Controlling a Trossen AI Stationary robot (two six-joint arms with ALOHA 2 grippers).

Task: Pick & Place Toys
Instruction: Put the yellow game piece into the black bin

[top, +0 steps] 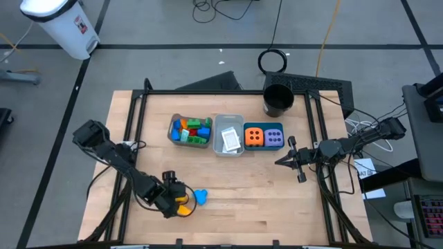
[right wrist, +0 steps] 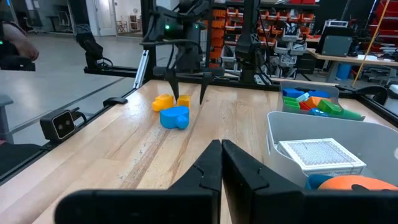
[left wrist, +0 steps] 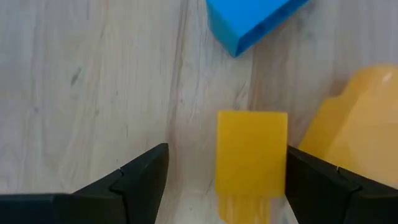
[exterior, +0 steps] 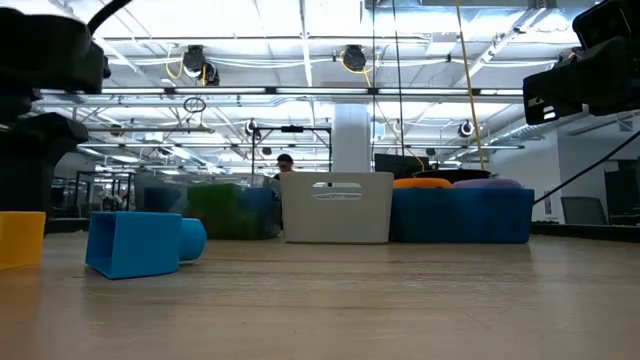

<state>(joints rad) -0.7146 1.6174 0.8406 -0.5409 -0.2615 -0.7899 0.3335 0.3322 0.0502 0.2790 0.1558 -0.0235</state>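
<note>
A small yellow brick [left wrist: 252,155] lies on the wooden table near its front left. My left gripper [left wrist: 227,180] points down over it, open, with one finger on each side; the right wrist view shows the same gripper [right wrist: 186,96] astride the brick [right wrist: 183,99]. A second, rounder yellow-orange brick [left wrist: 360,124] lies just outside one finger. A blue brick [top: 201,197] rests on the table beside them. My right gripper [top: 284,160] waits shut at the table's right, level, with nothing in it. My left gripper has one finger [left wrist: 311,180] standing right against the yellow brick's side [left wrist: 283,155]; I cannot tell whether it touches. The other finger [left wrist: 143,180] stands well apart from the brick. The brick lies flat on the table.
At the back middle stand a clear bin [top: 190,130] of coloured bricks, a grey bin [top: 228,135] with white cards and a teal bin [top: 264,136] with an orange and a purple dotted cube. A black cup [top: 278,100] stands behind them. Bare wood lies in the front middle.
</note>
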